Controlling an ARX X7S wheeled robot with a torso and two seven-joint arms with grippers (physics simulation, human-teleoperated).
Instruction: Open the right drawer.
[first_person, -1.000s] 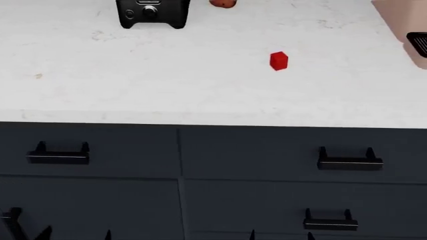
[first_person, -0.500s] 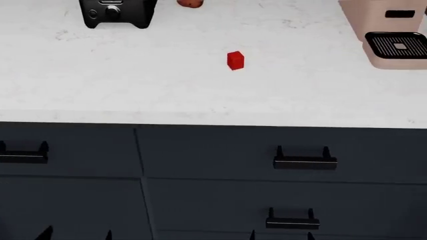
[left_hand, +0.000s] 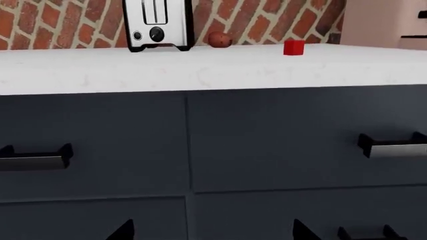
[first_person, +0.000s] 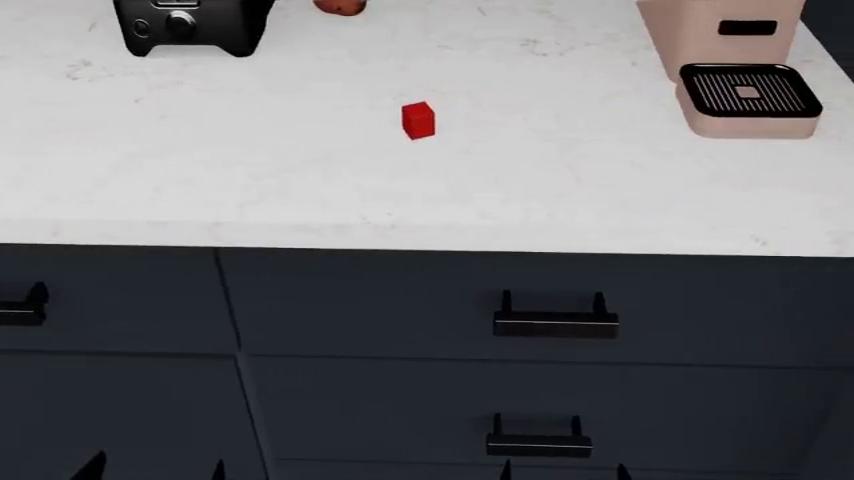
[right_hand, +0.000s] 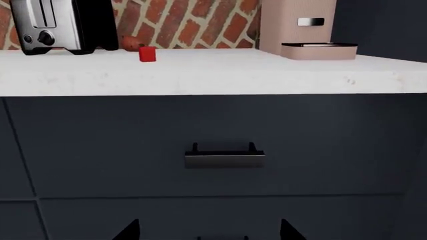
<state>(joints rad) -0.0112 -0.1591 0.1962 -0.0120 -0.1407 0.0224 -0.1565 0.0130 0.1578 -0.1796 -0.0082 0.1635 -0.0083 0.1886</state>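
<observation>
The right drawer (first_person: 400, 300) is a wide dark charcoal-blue front just under the white countertop, shut, with a horizontal black bar handle (first_person: 555, 322). In the right wrist view the drawer (right_hand: 133, 140) fills the middle and its handle (right_hand: 224, 159) sits straight ahead. It also shows in the left wrist view (left_hand: 280, 135), with its handle (left_hand: 393, 147) at the edge. My right gripper (first_person: 563, 472) is open and empty, below and short of the handle; only its fingertips (right_hand: 130, 230) show. My left gripper (first_person: 154, 470) is open and empty, facing the seam between the two drawers (left_hand: 212, 232).
On the white countertop (first_person: 267, 190) stand a black toaster (first_person: 187, 25), a small red cube (first_person: 418, 120), a reddish round thing (first_person: 340, 6) and a pink appliance (first_person: 734, 60). A left drawer (first_person: 107, 300) and a lower drawer with its handle (first_person: 538, 445) adjoin the right drawer.
The head view has shifted to the right: the drawers, cube and toaster have slid left in the picture and the pink appliance has come fully into view. The drawer stays shut.
</observation>
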